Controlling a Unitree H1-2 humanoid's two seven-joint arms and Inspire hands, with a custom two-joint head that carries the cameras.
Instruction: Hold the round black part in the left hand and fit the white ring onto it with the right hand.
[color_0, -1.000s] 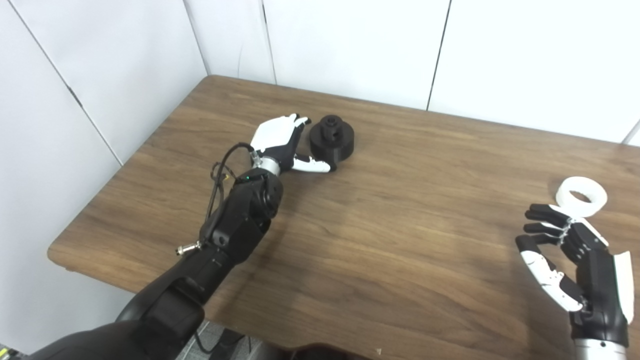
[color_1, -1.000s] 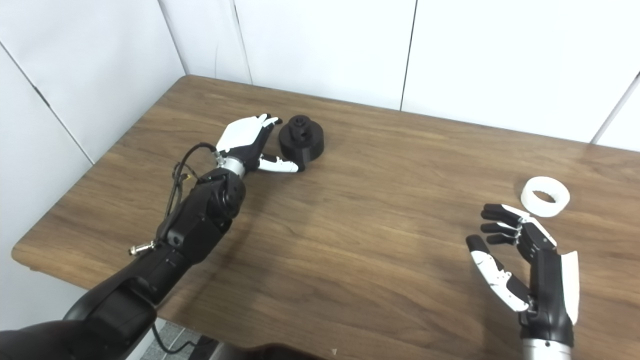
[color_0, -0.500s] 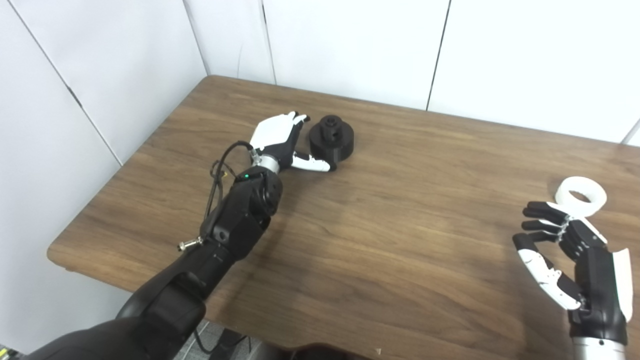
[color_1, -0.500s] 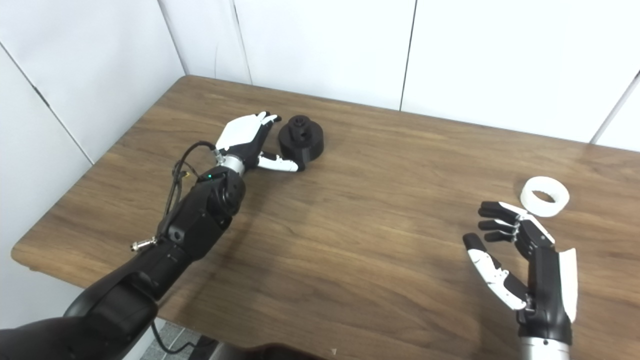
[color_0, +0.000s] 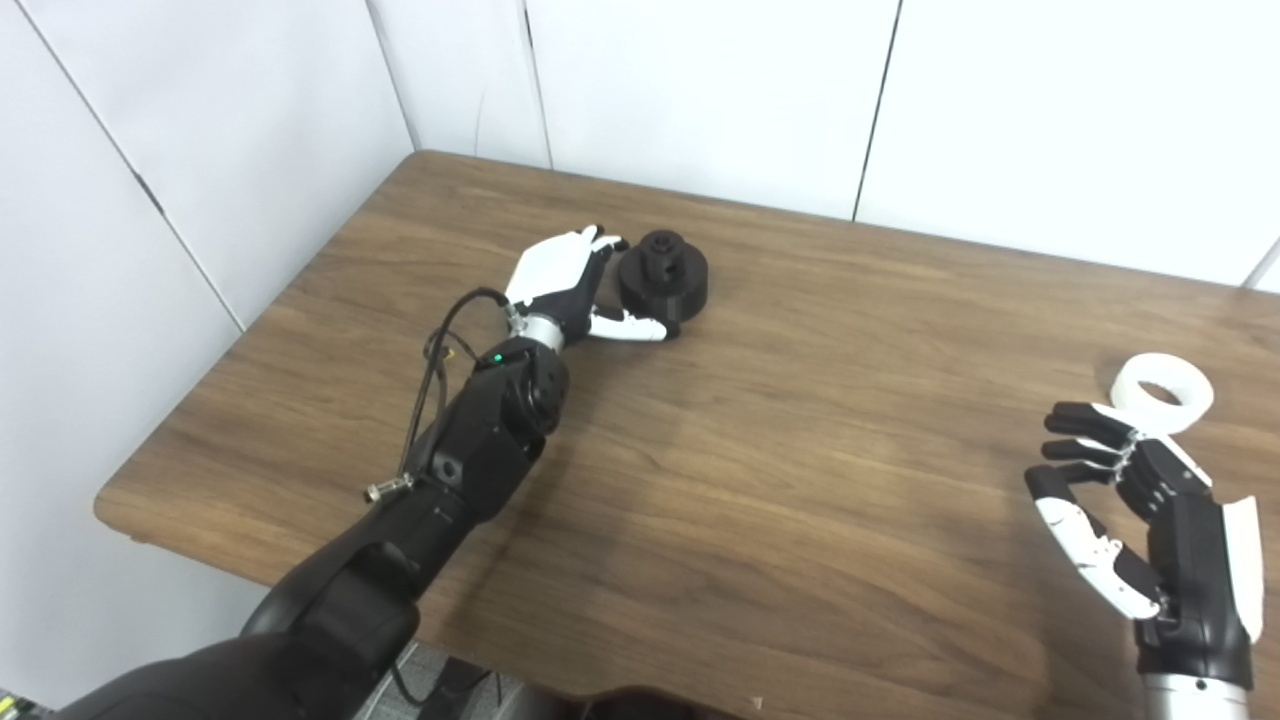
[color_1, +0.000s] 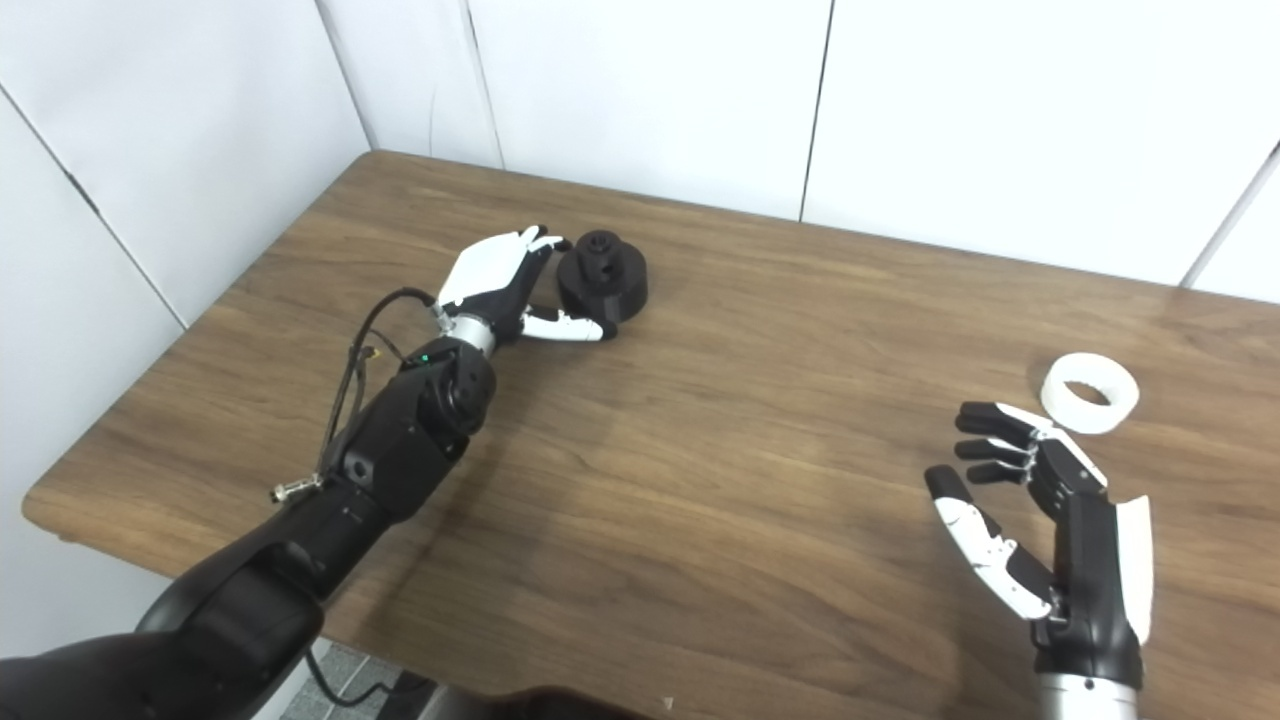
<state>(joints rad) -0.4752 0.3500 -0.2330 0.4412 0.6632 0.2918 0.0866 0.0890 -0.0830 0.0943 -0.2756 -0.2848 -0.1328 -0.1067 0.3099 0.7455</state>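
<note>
Left hand (color_0: 565, 285), fingers spread, cups the round black part (color_0: 664, 282) on a brown wooden table (color_0: 800, 480); right hand (color_1: 1050, 520) partly closed, white ring (color_1: 1090, 393) just beyond, white panelled walls (color_0: 700, 90) behind.

A wooden table (color_0: 820, 500) with dark brown grain and rounded corners stands in a corner of the room. Behind it and on the left side are white wall panels (color_0: 700, 90), divided by thin dark seams. The light is soft and even, with weak shadows on the wood.
</note>
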